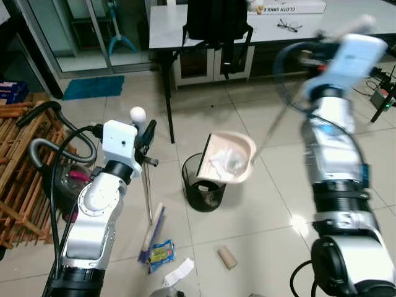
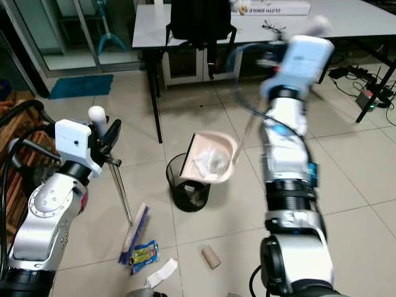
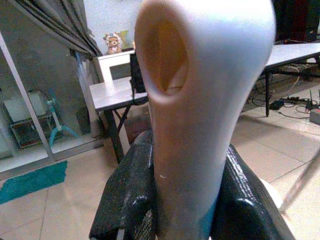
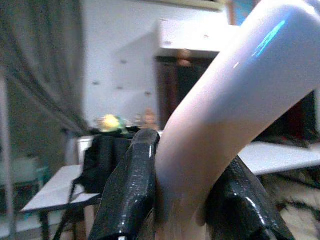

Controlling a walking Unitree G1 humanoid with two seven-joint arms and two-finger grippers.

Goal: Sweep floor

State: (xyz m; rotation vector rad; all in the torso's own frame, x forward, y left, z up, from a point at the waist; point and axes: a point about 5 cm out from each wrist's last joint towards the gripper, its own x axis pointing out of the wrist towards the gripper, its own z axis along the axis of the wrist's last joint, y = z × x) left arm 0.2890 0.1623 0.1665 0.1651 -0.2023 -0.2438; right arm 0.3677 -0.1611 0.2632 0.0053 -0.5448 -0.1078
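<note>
Glossy plastic: left tool (image 3: pixel 186 200) clamped on rounded broom handle (image 3: pixel 200 100), right tool (image 4: pixel 187 200) on dustpan handle (image 4: pixel 225 110).

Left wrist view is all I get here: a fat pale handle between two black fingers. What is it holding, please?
Observer: The left gripper holds a broom, its head resting on the floor.
Operator: And the other arm?
Observer: The right gripper grips the dustpan's handle; the dustpan is tilted over a black bin.
Operator: Anything in it?
Observer: Crumpled clear plastic lies in the pan.
Operator: Floor done?
Observer: No: a yellow wrapper, white paper and a cardboard tube lie there.
</note>
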